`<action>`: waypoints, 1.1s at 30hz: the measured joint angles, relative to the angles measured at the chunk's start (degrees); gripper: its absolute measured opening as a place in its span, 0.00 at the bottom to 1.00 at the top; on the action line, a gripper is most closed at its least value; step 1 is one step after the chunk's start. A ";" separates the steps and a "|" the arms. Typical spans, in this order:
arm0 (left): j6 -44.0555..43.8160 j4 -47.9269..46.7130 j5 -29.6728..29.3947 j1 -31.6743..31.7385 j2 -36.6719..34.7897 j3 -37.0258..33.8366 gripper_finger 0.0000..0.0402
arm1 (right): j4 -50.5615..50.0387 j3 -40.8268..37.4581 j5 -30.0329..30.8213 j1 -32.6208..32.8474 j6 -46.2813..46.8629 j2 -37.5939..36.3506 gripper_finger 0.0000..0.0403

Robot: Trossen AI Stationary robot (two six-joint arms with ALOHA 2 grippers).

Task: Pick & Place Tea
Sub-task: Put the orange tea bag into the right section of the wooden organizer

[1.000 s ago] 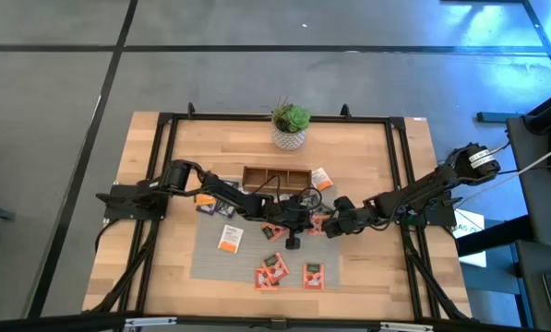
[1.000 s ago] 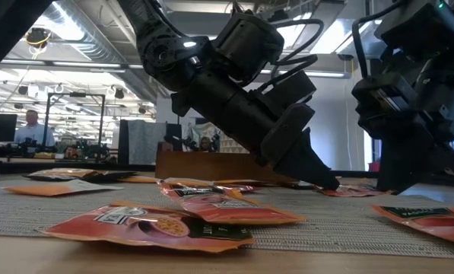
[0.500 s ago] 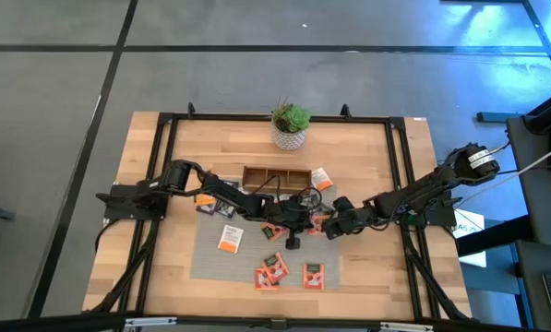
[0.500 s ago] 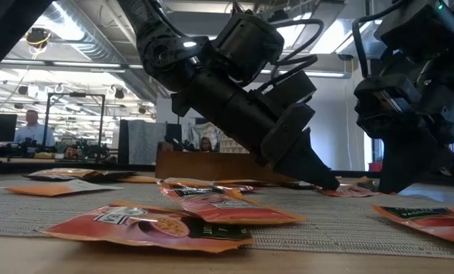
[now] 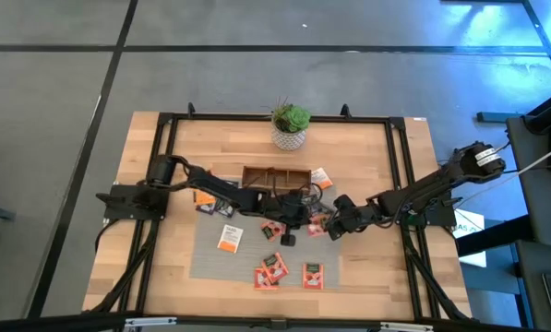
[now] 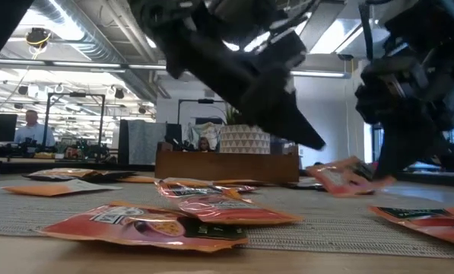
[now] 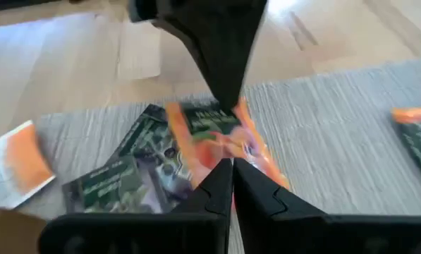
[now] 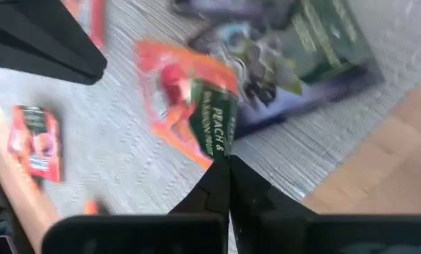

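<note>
Several small tea packets lie on the grey mat (image 5: 210,260): red ones (image 5: 273,269) near the front, a white and orange one (image 5: 229,238), dark green ones (image 7: 118,180). My right gripper (image 8: 222,164), at the mat's right far part, is shut on an orange-red tea packet (image 6: 341,176). My left gripper (image 6: 318,143) is shut and hangs just above and to the left of that packet; I see no touch. In the left wrist view the packet (image 7: 221,137) lies just beyond my left fingertips. My right gripper pinches the orange-red packet by its green-labelled edge (image 8: 214,137) between the two fingertips, slanting down from the table's right. The packet is tilted and lifted off the mat, sticking out toward my left gripper.
A long wooden tray (image 5: 277,175) stands behind the grippers, with a potted plant (image 5: 290,129) beyond it. More packets lie close to the low camera (image 6: 147,227) and at the right (image 6: 424,217). A black frame (image 5: 164,184) edges the table. Bare wood shows at the left front.
My left gripper has risen from the mat, its shut tips now well above the surface. My right gripper has raised the orange-red packet, which lay flat on the mat a second ago and now hangs tilted in the air.
</note>
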 joint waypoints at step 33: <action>-8.65 4.01 13.44 7.24 -46.50 -36.68 0.03 | -76.03 71.01 2.52 -26.71 -68.89 24.14 0.00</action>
